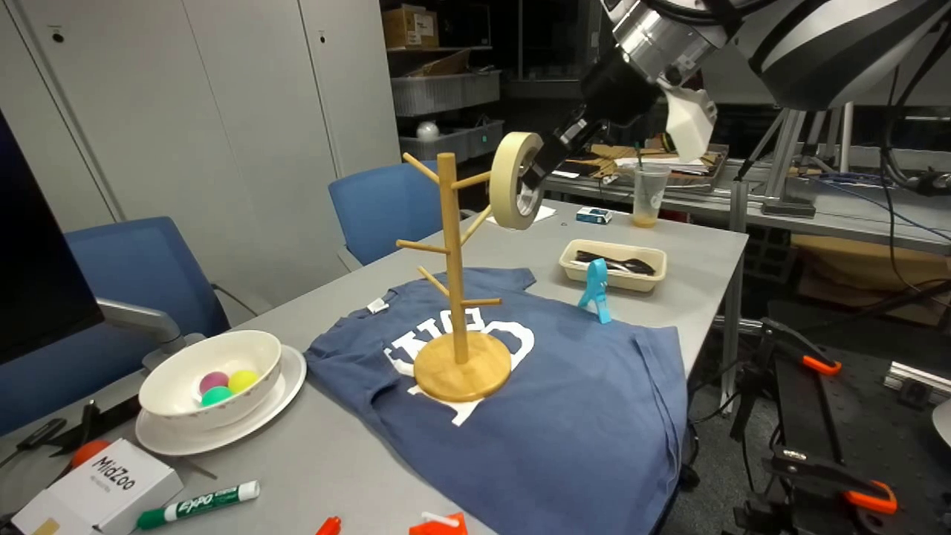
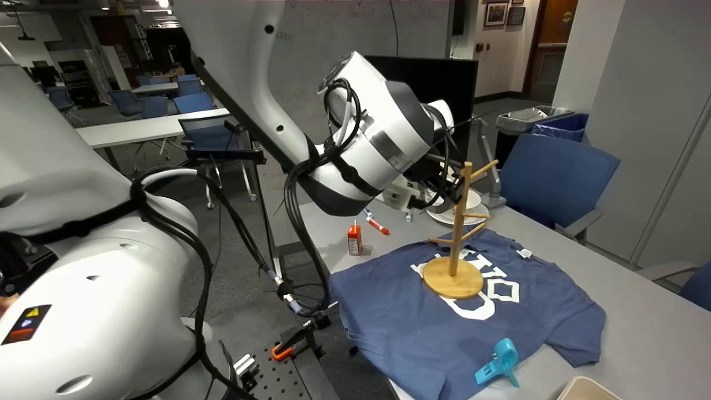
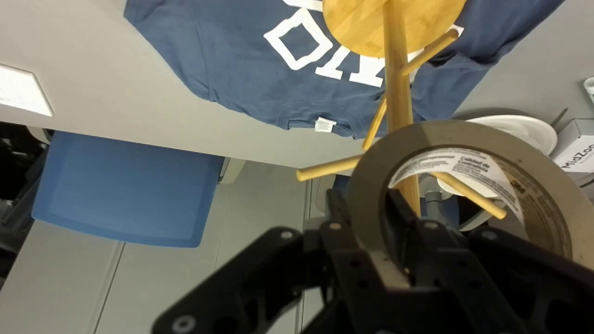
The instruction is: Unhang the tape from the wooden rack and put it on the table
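- Grasping the tape [image 1: 502,182] by its band in the gripper [image 3: 366,204], with 1 finger inside the ring and 1 outside.
- Holding it on edge above the table [image 1: 698,260], by an upper peg [image 1: 471,180] of the wooden rack [image 1: 455,275] (cannot tell whether free of it).
- Showing the rack upright on the T-shirt [image 1: 565,394], inward of both long table edges.

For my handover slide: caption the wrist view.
Gripper holding the tape by its rim, a peg of the rack showing through its hole.
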`<state>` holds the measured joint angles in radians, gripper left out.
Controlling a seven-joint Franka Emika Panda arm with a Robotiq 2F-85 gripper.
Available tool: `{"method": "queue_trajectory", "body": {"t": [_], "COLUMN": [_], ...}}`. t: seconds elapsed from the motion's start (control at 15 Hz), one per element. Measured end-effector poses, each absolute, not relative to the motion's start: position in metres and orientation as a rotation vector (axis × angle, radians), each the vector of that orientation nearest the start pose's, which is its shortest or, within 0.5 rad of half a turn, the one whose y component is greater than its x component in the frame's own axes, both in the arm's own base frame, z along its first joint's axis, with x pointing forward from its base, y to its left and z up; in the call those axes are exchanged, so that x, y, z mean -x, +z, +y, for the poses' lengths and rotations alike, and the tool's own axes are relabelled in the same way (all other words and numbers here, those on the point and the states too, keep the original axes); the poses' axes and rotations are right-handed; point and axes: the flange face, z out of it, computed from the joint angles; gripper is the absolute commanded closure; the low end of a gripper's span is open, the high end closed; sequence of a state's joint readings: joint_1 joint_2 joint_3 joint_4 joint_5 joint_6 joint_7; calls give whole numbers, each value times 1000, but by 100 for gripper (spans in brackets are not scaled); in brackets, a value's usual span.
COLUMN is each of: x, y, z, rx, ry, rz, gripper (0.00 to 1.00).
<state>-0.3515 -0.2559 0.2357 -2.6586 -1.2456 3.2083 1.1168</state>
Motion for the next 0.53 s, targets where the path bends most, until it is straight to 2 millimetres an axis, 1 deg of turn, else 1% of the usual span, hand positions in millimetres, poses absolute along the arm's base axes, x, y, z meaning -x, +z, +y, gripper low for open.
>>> {"method": "queue_trajectory", "body": {"t": [0.27, 0.4, 0.53], "x": [-390, -385, -385], "y": [351, 339, 321], "z": [27, 16, 2], "rx": [3042, 3071, 3113], "ry": [-1113, -1063, -978], "rz": [-10, 36, 101], "gripper": [94, 94, 94]}}
